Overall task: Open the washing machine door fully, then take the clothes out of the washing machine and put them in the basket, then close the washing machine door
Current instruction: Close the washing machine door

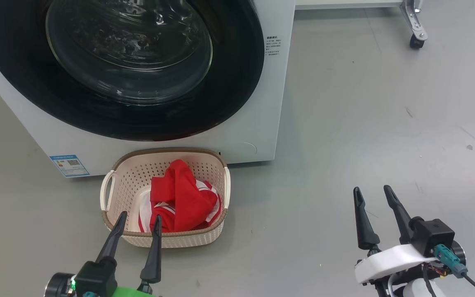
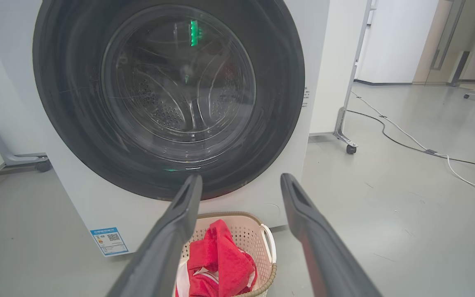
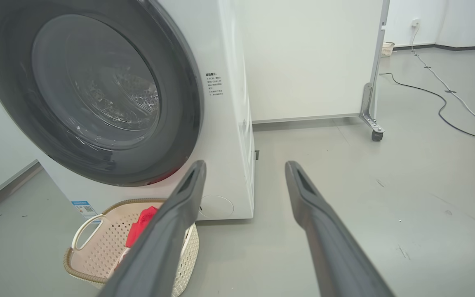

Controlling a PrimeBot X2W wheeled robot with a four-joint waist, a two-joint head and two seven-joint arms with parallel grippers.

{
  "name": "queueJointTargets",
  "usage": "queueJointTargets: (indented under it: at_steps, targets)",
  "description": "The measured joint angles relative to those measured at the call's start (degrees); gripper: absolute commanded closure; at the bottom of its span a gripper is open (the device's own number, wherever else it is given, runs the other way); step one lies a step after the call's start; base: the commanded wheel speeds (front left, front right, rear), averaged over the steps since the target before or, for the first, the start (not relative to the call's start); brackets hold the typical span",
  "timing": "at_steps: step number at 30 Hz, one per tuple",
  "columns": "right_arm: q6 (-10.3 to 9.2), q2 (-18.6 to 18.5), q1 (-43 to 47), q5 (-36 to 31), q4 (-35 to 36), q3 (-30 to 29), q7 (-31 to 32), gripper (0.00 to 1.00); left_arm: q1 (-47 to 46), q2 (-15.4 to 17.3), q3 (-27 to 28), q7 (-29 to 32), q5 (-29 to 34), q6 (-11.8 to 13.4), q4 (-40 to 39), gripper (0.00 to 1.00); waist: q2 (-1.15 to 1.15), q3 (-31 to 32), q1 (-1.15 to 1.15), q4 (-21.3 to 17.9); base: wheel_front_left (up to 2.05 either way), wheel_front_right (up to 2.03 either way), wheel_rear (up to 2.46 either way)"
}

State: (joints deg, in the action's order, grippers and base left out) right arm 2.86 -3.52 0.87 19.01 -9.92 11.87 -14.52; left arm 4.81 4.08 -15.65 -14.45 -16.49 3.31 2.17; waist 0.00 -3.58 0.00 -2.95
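Clothes partly hidden in basket, door top cropped, left tool, right tool both spread, empty.

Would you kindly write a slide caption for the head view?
Closed washing machine door, red clothes in the basket, left gripper and right gripper open and empty.

The grey floor carries the white washing machine, with the cream basket standing just before its front. A wheeled frame's caster and a loose cable rest farther off.
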Motion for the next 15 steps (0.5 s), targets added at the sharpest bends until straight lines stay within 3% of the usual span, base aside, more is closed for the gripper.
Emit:
queueJointTargets:
  at_steps: [15]
  targets:
    - [-0.56, 0.1, 2.3, -0.5, 3.5, 0.2, 0.0, 0.00, 0.5, 0.0, -0.1, 0.0, 0.0, 0.2, -0.8, 0.00, 0.00, 0.5, 0.00, -0.6, 0.00, 0.00, 0.00]
